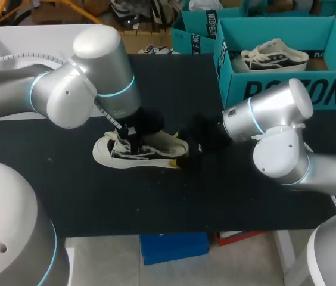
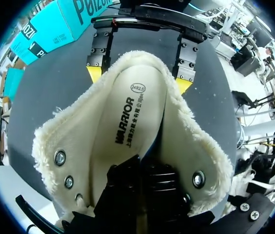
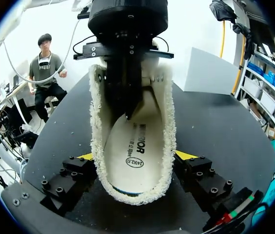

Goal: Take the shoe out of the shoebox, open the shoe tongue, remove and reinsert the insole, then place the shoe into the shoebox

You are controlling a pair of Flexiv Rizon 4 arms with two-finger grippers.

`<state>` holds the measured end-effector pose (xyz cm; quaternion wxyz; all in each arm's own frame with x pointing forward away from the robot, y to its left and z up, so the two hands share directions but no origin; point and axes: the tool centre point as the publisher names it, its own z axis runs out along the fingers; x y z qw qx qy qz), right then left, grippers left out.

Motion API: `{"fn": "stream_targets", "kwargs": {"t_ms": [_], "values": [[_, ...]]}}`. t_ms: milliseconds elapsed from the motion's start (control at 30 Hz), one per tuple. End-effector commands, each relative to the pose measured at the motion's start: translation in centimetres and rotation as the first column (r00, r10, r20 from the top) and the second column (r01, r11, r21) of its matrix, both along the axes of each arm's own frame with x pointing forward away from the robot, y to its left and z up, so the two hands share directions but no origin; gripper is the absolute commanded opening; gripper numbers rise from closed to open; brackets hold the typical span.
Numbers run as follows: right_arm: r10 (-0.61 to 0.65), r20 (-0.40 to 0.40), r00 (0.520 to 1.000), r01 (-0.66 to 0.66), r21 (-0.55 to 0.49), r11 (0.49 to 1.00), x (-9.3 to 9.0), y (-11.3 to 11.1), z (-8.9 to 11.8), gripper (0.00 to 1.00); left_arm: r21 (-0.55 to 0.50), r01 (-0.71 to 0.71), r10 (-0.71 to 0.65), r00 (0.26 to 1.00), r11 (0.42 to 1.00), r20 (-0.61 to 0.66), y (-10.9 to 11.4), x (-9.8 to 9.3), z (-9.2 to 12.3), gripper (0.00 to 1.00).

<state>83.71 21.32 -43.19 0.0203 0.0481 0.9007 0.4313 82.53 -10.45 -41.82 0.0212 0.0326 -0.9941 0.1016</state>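
Observation:
A cream fleece-lined shoe [image 1: 141,152] lies on its sole in the middle of the black table. My left gripper [image 1: 131,134] reaches down into its mouth, shut, its black fingers [image 3: 127,97] pointing onto the printed white insole [image 2: 127,117]. The insole [image 3: 130,151] lies inside the shoe, with a dark gap along one edge. My right gripper [image 3: 135,156] holds the heel, a yellow tip pressed against each side of the fleece collar [image 2: 142,61]. The teal shoebox [image 1: 287,89] stands at the back right with a second shoe [image 1: 269,55] in it.
Another teal box [image 1: 195,33] stands behind the shoebox to its left. A white board [image 1: 13,42] lies beyond the table's back left. The front strip of the table [image 1: 156,208] is bare black cloth.

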Motion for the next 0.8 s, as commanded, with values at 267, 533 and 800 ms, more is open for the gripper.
{"fn": "stream_targets", "kwargs": {"t_ms": [267, 533, 800], "values": [[-0.001, 0.0, 1.0, 0.001, -0.001, 1.0, 0.0, -0.1, -0.1, 0.0, -0.002, 0.007, -0.007, 1.0, 1.0, 0.028, 0.2, -0.5, 2.3, 0.0], [-0.001, 0.0, 1.0, 0.001, -0.001, 1.0, 0.0, -0.1, -0.1, 0.0, -0.012, -0.003, 0.003, 0.999, 1.0, 0.041, 0.5, -0.7, 3.3, 0.0], [-0.001, 0.0, 1.0, 0.001, -0.001, 1.0, 0.0, -0.1, -0.1, 0.0, -0.027, -0.001, 0.003, 0.999, 1.0, 0.05, 0.7, -0.9, 4.1, 0.0]]}}
